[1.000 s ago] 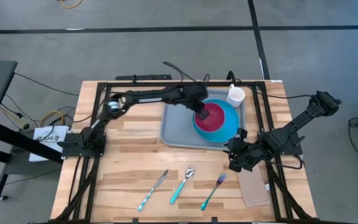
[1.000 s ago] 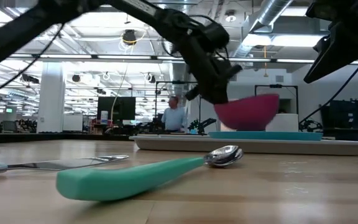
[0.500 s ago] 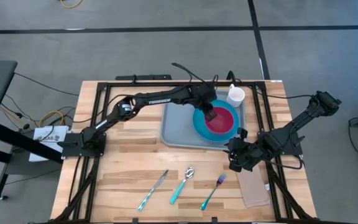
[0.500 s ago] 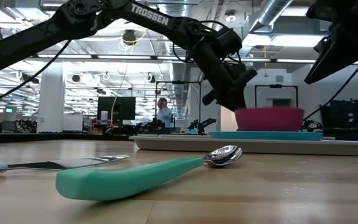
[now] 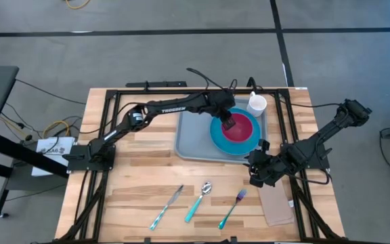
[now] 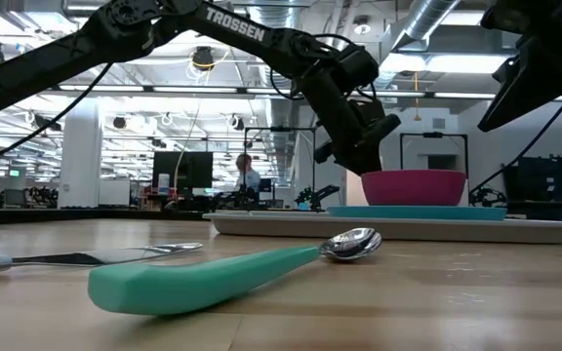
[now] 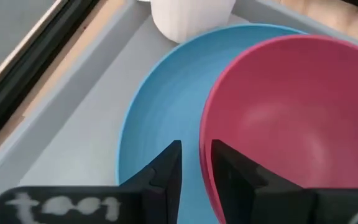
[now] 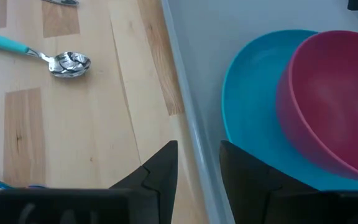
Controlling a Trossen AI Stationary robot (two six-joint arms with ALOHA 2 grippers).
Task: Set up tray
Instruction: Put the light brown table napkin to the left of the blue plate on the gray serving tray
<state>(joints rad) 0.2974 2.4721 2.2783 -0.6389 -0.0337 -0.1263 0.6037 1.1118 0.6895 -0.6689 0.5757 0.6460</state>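
The grey-blue tray (image 5: 191, 139) lies at the table's far middle. On it rests a blue plate (image 5: 219, 142), and a pink bowl (image 5: 244, 129) stands upright on the plate. A white cup (image 5: 256, 104) stands at the tray's far right corner. My left gripper (image 5: 227, 123) is part open at the bowl's left rim; it also shows in the low view (image 6: 359, 161) and in its wrist view (image 7: 196, 162). My right gripper (image 5: 252, 173) hovers by the tray's near right corner, part open and empty, with only a narrow gap between its fingers (image 8: 166, 168). My left gripper straddles the pink bowl's rim (image 7: 202, 146) on the bowl's left side, with one finger (image 7: 229, 177) inside the bowl and one (image 7: 166, 177) outside over the blue plate (image 7: 154, 112). The fingers come from above, slanting in from the table's left. The bowl (image 6: 415, 187) sits level on the plate.
A knife (image 5: 168, 207), a teal-handled spoon (image 5: 198, 201) and a fork (image 5: 232, 208) lie side by side on the wood near the front edge. A tan napkin (image 5: 274, 203) lies at the near right. A person stands in the room beyond (image 6: 247, 175).
My left gripper has carried the pink bowl a little toward the table's right edge and down. A second ago the bowl hung tilted just above the blue plate; now it rests level on it. The gripper stays at the rim.
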